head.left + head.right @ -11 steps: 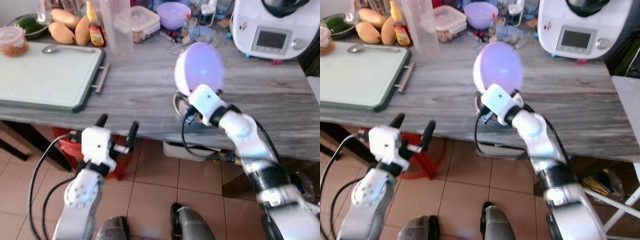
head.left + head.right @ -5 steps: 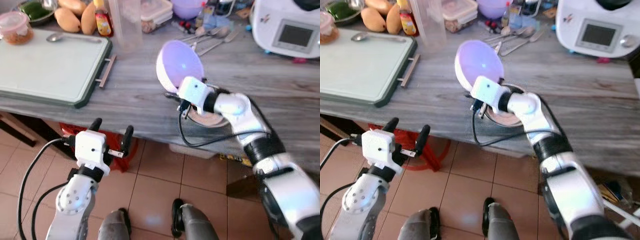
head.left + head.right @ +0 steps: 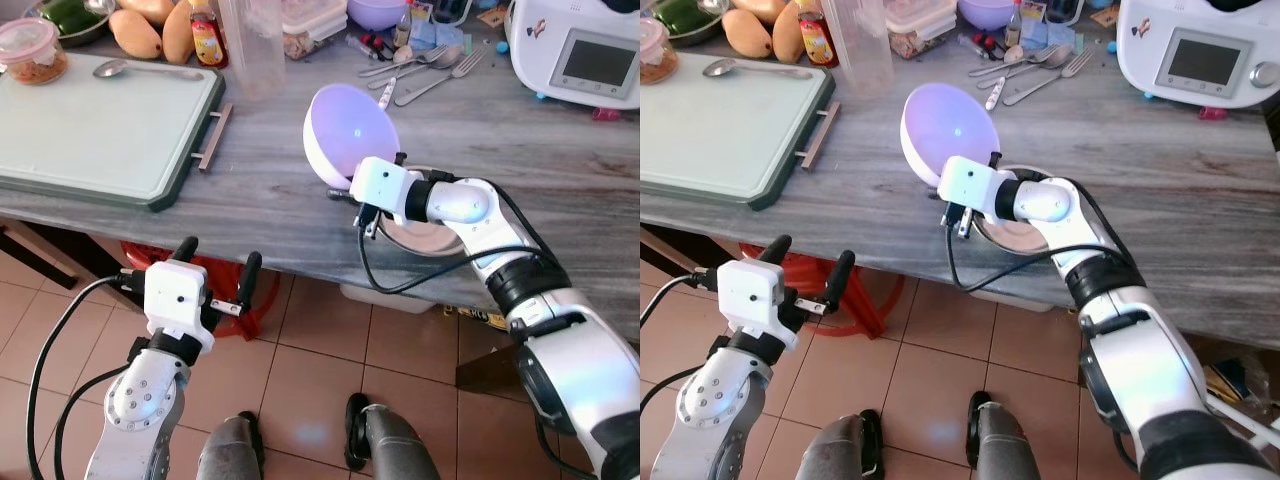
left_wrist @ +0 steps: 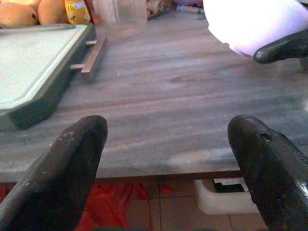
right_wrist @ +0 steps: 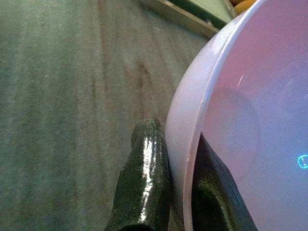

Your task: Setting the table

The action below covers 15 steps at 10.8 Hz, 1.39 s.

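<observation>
My right gripper (image 5: 179, 159) is shut on the rim of a pale purple bowl (image 3: 348, 132), one black finger (image 5: 142, 178) outside the wall and one inside. The bowl is tilted on edge above the grey wooden table (image 3: 270, 190), its hollow facing up and toward me. Just behind the gripper a metal dish (image 3: 425, 235) lies near the table's front edge. My left gripper (image 3: 215, 280) is open, below and in front of the table edge, above the tiled floor. Spoons and forks (image 3: 425, 70) lie further back.
A green cutting board (image 3: 95, 125) with a spoon (image 3: 135, 70) fills the table's left. Mangoes (image 3: 140, 35), a sauce bottle (image 3: 207, 35), a clear pitcher (image 3: 252, 45), containers and a white kitchen machine (image 3: 585, 50) stand along the back. A red stool (image 3: 215, 285) stands under the table.
My right gripper has lowered the bowl slightly. The view has shifted a little; the left arm has barely moved.
</observation>
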{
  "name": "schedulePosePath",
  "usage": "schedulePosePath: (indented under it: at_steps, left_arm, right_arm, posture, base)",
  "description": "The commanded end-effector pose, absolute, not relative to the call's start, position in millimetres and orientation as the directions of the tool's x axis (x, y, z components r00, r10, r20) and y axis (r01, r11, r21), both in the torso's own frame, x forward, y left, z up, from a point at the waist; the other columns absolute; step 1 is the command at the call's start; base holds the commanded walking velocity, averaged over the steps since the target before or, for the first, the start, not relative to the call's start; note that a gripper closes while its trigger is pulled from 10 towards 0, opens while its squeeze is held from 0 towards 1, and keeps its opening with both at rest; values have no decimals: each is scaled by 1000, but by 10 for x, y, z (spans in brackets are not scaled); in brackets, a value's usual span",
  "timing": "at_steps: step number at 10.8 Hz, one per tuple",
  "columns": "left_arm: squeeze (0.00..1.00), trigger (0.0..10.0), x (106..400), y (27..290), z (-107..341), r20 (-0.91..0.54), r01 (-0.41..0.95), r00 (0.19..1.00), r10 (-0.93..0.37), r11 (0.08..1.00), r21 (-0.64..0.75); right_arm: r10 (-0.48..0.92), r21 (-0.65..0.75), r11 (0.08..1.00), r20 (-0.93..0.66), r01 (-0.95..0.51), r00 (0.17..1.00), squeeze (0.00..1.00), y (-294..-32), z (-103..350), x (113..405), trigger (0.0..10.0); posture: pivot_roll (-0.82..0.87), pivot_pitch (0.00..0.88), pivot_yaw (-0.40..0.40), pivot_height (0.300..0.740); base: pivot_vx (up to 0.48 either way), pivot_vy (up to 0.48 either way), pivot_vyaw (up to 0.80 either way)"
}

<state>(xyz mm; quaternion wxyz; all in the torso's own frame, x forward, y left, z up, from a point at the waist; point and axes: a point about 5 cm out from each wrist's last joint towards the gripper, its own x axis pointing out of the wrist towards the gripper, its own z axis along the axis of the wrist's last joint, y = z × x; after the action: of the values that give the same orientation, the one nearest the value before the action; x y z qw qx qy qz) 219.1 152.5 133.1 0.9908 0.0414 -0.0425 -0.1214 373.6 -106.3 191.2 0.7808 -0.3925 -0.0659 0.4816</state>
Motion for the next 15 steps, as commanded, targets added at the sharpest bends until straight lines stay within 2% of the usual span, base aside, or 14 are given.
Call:
schedulePosePath:
  at_steps: [1, 2, 6, 13, 15]
  left_arm:
    - [0, 10000, 2160, 1525, 1331, 62, 243, 966, -249, 965, 94]
    - [0, 10000, 2161, 1528, 1324, 54, 241, 968, -246, 966, 93]
    - [0, 10000, 2182, 1507, 1297, 42, 248, 967, -252, 965, 86]
    - [0, 10000, 2298, 1451, 1225, 40, 252, 966, -255, 965, 67]
    - [0, 10000, 2311, 1458, 1214, 45, 246, 967, -249, 967, 63]
  right_arm:
    - [815, -682, 180, -301, -709, 496, 75, -1019, 1928, 3735, 10000]
    - [811, -692, 176, -301, -700, 502, 1000, -1028, 1935, 3751, 10000]
    - [797, -754, 180, -265, -631, 544, 1000, -1094, 2034, 3785, 10000]
    - [839, -781, 171, -204, -600, 505, 1000, -1082, 2291, 3778, 10000]
    - [854, -758, 275, -90, -591, 512, 1000, -1119, 2432, 3755, 10000]
  posture:
    - [109, 259, 3, 740]
    - [110, 260, 2, 740]
    - [92, 251, -5, 740]
    - [54, 203, -20, 740]
    - [45, 195, -24, 740]
  base:
    - [0, 0, 0]
    - [0, 0, 0]
    - [0, 0, 0]
    - [0, 0, 0]
    - [0, 0, 0]
